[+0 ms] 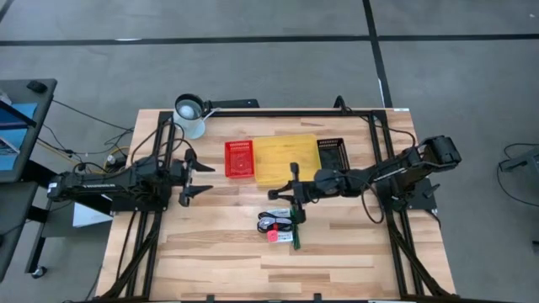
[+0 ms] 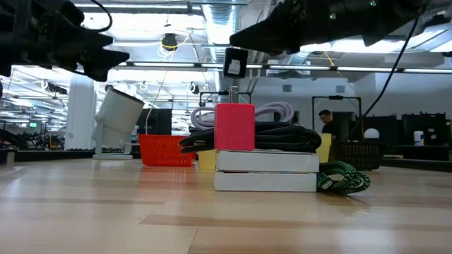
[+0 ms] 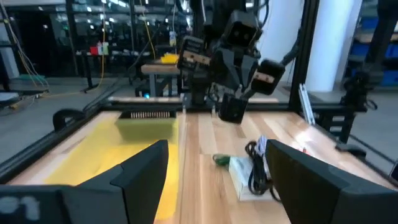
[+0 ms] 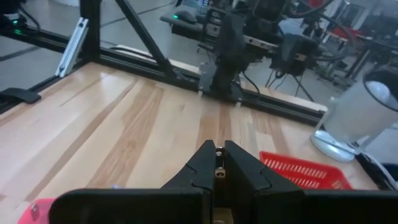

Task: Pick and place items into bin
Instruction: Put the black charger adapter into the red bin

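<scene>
1. The right gripper (image 1: pixel 294 195) is seen at frame centre in the high view, clenched with a small black block between its fingers, just above the pile of items.
2. The coiled black cable (image 1: pixel 277 220), the green braided cord and the white packet (image 2: pixel 266 171) are found below centre on the table (image 1: pixel 210 252).
3. The yellow bin (image 1: pixel 286 158) is placed above them, between a red basket (image 1: pixel 238 159) and a black basket (image 1: pixel 332 152).
4. The left gripper (image 1: pixel 195 181) is held released at left of centre.

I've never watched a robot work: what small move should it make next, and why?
Probably the right pincer should move over the yellow bin and open: it hovers shut on a small black block beside the black cable, white packet and green cord, which lie on the table outside the yellow bin. The left pincer waits open.
</scene>
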Motion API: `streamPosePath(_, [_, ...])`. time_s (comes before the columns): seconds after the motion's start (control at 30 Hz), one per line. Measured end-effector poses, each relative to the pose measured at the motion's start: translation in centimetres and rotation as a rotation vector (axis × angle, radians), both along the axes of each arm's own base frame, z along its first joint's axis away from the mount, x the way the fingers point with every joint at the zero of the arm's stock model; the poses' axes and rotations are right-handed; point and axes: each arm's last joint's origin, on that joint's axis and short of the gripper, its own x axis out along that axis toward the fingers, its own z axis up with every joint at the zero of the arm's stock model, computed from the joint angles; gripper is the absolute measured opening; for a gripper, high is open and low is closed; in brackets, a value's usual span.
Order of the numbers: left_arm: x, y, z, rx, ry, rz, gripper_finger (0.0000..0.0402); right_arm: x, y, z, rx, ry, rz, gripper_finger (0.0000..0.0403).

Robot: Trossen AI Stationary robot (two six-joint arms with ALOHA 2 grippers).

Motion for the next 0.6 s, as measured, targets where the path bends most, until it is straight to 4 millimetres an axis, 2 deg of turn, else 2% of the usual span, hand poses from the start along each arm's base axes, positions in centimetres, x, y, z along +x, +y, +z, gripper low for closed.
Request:
streamPosePath(0.23, [-0.04, 0.2, 0.44, -0.043, -0.045, 0.066, 0.0261, 0.51, -0.22, 0.77, -0.004, -0.005, 0.005, 0.0015])
streamPosePath(0.6, [0.49, 0.27, 0.68, -0.122, -0.074, 0.062, 0.0261, 0.76, -0.66, 1.08, -0.013, -0.006, -0.001, 0.0016])
